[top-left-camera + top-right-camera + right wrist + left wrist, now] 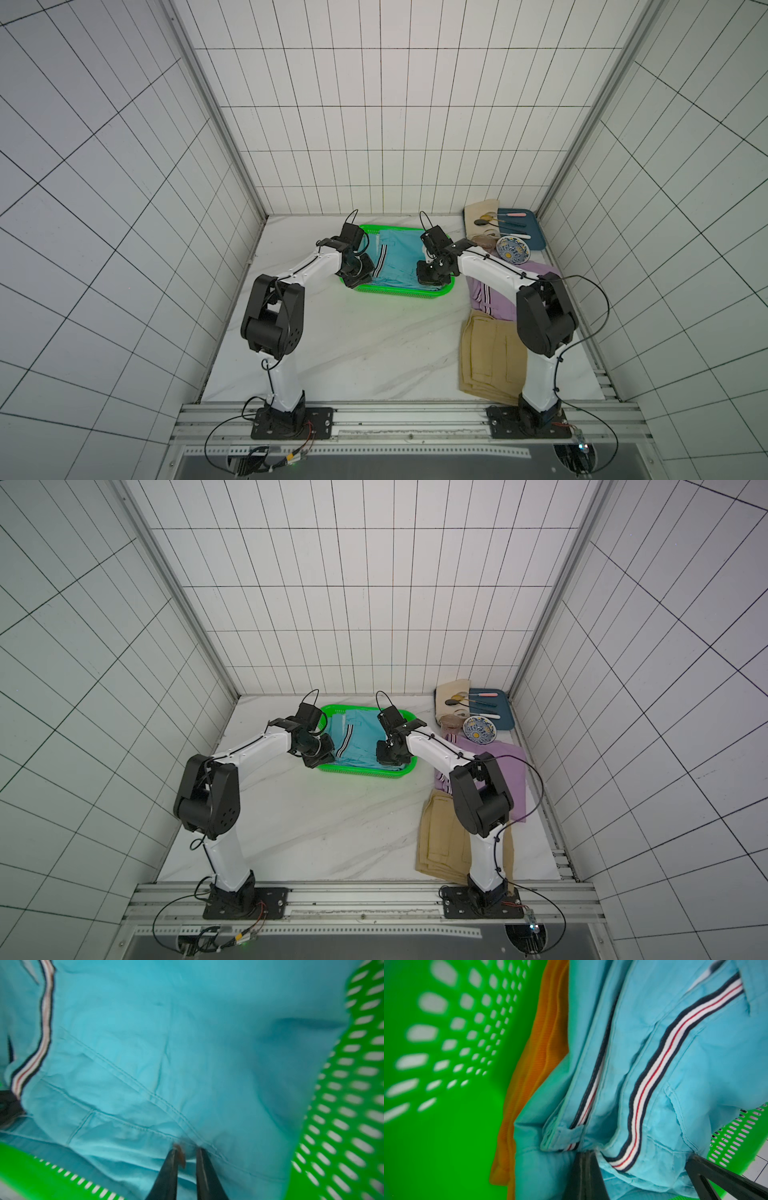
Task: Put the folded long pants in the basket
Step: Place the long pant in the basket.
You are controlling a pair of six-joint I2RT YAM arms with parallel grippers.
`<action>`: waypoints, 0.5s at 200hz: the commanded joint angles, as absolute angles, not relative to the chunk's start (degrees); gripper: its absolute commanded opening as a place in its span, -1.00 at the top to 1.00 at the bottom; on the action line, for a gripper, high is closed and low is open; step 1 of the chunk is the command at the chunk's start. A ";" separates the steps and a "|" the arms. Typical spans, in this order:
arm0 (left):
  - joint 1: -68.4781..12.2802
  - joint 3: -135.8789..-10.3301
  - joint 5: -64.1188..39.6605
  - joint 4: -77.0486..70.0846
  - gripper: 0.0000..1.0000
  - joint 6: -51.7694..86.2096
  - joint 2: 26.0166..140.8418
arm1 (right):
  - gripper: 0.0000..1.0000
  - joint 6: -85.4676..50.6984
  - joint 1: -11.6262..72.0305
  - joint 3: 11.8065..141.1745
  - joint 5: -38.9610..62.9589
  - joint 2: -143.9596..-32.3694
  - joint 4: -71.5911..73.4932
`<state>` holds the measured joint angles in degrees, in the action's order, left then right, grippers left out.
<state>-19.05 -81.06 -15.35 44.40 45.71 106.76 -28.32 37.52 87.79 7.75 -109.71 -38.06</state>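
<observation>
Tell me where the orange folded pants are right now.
The orange pants are inside the green basket, under the teal pants, their edge showing only in the left wrist view beside the basket's wall.

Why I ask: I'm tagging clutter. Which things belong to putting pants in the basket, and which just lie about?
Job: green basket, teal pants, orange pants, lilac pants, tan pants.
Lying about: blue tray, cream cloth, cutlery, patterned bowl.
</observation>
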 commanded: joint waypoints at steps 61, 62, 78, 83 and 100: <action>-17.77 -104.52 -16.32 43.37 1.00 45.62 118.83 | 0.55 -21.92 33.52 106.68 -2.97 -116.47 -35.14; -17.72 -104.86 -16.38 43.26 1.00 45.53 119.09 | 0.55 -21.81 33.46 107.00 -3.02 -116.77 -35.15; -17.25 -109.03 -16.69 41.79 1.00 44.07 124.02 | 0.57 -20.58 32.77 110.49 -4.57 -121.83 -35.82; -17.08 -110.10 -16.93 41.34 1.00 43.60 125.57 | 0.58 -20.36 32.54 111.42 -5.30 -123.41 -36.02; -16.26 -112.96 -18.66 39.33 1.00 42.12 130.34 | 0.58 -18.90 31.79 114.26 -8.11 -128.57 -36.81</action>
